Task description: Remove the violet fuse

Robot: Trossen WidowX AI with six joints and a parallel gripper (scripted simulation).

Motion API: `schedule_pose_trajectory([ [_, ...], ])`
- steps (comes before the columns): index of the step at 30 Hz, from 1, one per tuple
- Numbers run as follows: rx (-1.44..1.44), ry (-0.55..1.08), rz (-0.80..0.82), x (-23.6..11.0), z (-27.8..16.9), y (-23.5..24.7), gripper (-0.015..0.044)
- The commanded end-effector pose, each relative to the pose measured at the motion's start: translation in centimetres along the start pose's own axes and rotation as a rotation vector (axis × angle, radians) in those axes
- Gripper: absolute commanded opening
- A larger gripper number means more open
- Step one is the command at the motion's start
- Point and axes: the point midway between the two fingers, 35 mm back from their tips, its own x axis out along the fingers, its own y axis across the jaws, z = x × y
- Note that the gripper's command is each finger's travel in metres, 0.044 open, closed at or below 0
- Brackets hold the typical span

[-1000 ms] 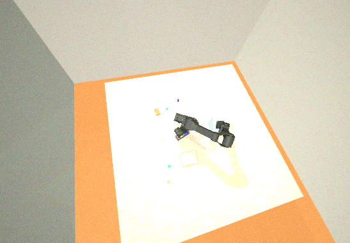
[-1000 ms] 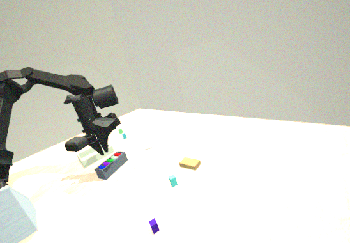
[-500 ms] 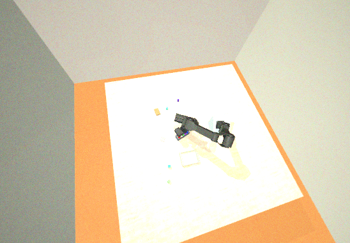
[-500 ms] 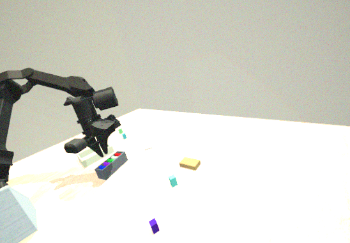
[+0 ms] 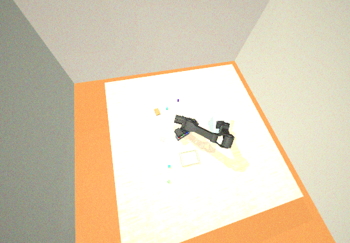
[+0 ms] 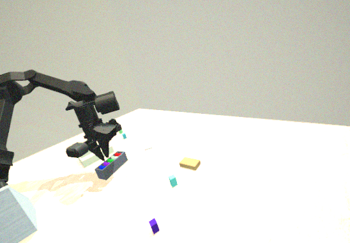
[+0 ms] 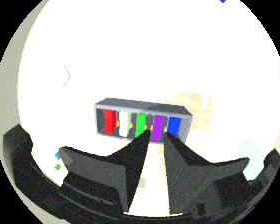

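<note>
Pincer [image 7: 152,156] narrowed, empty | violet fuse [image 7: 156,127] (flat blade) seated in block [image 7: 140,104]

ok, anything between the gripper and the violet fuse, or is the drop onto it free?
Nothing visible. The gripper hangs narrowly parted and empty above the fuse block, its gap lined up with the violet fuse. The green fuse and blue fuse flank it closely.
</note>
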Motion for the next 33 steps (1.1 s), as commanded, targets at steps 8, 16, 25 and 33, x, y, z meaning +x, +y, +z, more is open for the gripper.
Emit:
schedule_pose_trajectory([
  [8,0.008,0.008,0.000,1.2,-0.2,-0.1,0.0070],
  [16,0.008,0.009,0.000,1.2,-0.2,-0.1,0.0070],
  [25,0.008,0.009,0.000,1.5,-0.2,-0.1,0.0070],
  [33,0.008,0.009,0.000,2.2,-0.3,-0.1,0.0070],
])
